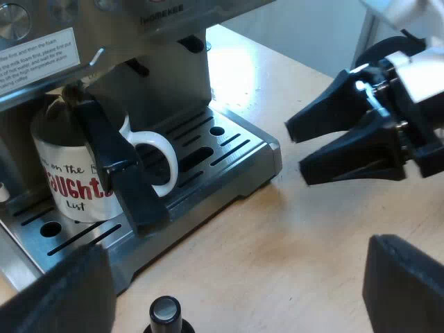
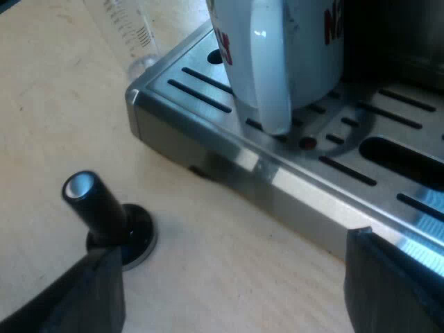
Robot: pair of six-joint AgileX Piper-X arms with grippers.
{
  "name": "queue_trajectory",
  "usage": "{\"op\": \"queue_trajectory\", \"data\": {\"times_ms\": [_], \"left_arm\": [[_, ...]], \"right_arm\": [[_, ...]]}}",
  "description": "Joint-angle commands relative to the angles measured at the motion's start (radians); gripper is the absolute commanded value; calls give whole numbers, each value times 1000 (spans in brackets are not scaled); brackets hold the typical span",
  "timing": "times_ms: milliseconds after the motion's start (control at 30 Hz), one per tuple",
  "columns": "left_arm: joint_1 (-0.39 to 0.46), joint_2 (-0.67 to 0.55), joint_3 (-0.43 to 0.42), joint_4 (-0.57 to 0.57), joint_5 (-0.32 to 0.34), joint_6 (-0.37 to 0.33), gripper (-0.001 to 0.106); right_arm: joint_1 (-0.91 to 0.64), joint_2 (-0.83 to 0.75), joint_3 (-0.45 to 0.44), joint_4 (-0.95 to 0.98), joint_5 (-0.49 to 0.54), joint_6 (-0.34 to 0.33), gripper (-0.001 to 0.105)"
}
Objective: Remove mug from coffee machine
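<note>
Mug (image 1: 73,173): stands on the drip tray (image 1: 232,149) of the espresso machine (image 1: 163,83). Its white loop is turned out toward the tray's near edge, and nothing holds it.
Right gripper (image 2: 232,291): fingers spread wide and empty, low over the table near the tray's edge, facing the mug's loop.
Left gripper (image 1: 232,284): fingers wide apart and empty, hanging over the table above the tamper.
Holder handle (image 1: 114,163): juts from the machine across the mug's printed side. I judge a straight lift would knock the mug against it, so the mug should slide out low first.
Tamper (image 2: 104,208): upright on the table near the tray. An arm closing in, or the mug drawn outward, could topple it.
Measuring glass (image 2: 132,31): beside the tray's far corner, less exposed.
Grip: glazed, rounded surface. An off-centre pinch on the loop may let the mug swivel or tip.
Arms: both crowd the same spot and could clash.
</note>
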Motion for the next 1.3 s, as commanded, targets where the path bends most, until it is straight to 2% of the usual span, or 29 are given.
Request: {"op": "queue_trajectory", "data": {"times_ms": [33, 300, 400, 667, 833, 1100, 1300], "left_arm": [[-5, 1, -8, -19, 8, 5, 87], [-5, 1, -8, -17, 8, 5, 87], [-5, 1, -8, -17, 8, 5, 87], [-5, 1, -8, -17, 8, 5, 87], [-5, 1, -8, -17, 8, 5, 87], [-5, 1, -8, -17, 8, 5, 87], [-5, 1, -8, -17, 8, 5, 87]], "right_arm": [[1, 50, -2, -88, -7, -2, 67], [13, 189, -2, -298, -7, -5, 67], [42, 234, -2, -399, 9, -41, 67], [98, 379, -2, -594, 165, -49, 67], [98, 461, -2, -731, 245, -18, 67], [98, 568, -10, -899, 254, -18, 67], [98, 617, -75, -917, 254, -18, 67]]}}
